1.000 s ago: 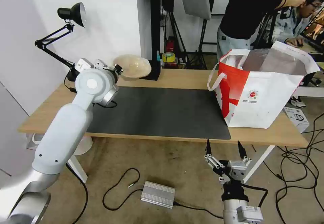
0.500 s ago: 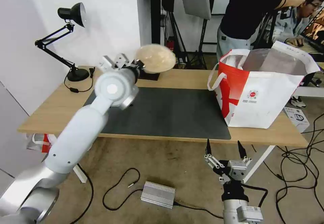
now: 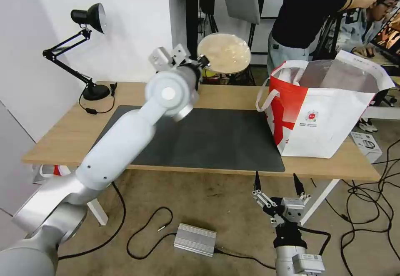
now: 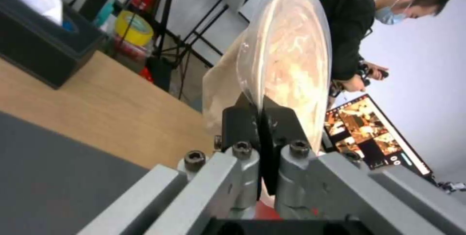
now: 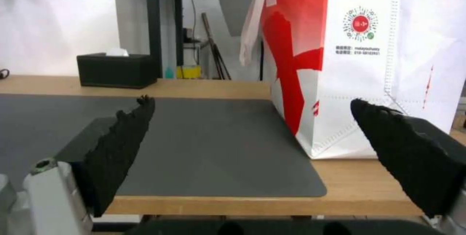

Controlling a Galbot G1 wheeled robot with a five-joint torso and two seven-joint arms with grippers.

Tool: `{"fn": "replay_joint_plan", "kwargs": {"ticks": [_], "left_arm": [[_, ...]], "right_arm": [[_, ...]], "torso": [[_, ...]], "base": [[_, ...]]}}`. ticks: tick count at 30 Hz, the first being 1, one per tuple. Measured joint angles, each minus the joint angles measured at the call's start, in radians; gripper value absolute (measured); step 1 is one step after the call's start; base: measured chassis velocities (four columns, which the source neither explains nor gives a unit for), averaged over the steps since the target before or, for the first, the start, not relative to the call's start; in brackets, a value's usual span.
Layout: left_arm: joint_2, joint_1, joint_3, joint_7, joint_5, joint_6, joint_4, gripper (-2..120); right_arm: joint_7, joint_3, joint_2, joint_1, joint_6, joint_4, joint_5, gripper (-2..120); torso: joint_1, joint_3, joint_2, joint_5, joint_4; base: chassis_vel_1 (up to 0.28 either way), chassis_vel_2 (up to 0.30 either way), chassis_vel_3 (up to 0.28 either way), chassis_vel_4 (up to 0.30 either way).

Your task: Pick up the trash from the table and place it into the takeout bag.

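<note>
My left gripper [image 3: 203, 60] is shut on the rim of the shallow beige bowl [image 3: 224, 53], a piece of the trash, and holds it tilted on edge high above the table's [image 3: 62, 138] far side, left of the takeout bag [image 3: 325, 113]. From the left wrist, the bowl [image 4: 286, 63] stands edge-on between the closed black fingers [image 4: 240, 118]. The takeout bag stands open on the table's right end, white with red panels and silvery lining. My right gripper [image 3: 277, 183] is held open in front of the table's front edge, above the height of its top, facing the bag [image 5: 359, 53].
A dark grey mat [image 3: 208, 138] covers the table's middle. A black desk lamp [image 3: 85, 18] stands at the back left and a black tissue box [image 5: 116, 69] at the back. Cables and a silver box [image 3: 195, 239] lie on the floor. People stand behind the table.
My left arm has swung the beige bowl up and to the right, from the table's back left towards the takeout bag. The right arm has not moved.
</note>
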Motion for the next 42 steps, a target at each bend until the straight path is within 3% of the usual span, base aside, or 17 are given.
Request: {"fn": "replay_joint_plan", "kwargs": {"ticks": [12,24,34,42], "left_arm": [[-0.038,-0.088,0.046,0.021,0.002,-0.024,0.056,0],[-0.133,-0.164,0.120,0.062,0.017,-0.040,0.122,0],[-0.221,-0.229,0.234,0.104,0.040,-0.055,0.256,0],[-0.271,-0.235,0.279,0.125,0.052,-0.062,0.314,0]], "right_arm": [[0.000,0.000,0.000,0.000,0.000,0.000,0.000,100],[0.000,0.000,0.000,0.000,0.000,0.000,0.000,100],[0.000,0.000,0.000,0.000,0.000,0.000,0.000,100],[0.000,0.000,0.000,0.000,0.000,0.000,0.000,100]], "torso": [[0.000,0.000,0.000,-0.0001,0.0002],[0.000,0.000,0.000,0.0000,0.0001],[0.000,0.000,0.000,0.0001,0.0000],[0.000,0.000,0.000,0.0000,0.0001]], "base": [[0.000,0.000,0.000,0.000],[0.000,0.000,0.000,0.000],[0.000,0.000,0.000,0.000],[0.000,0.000,0.000,0.000]]}}
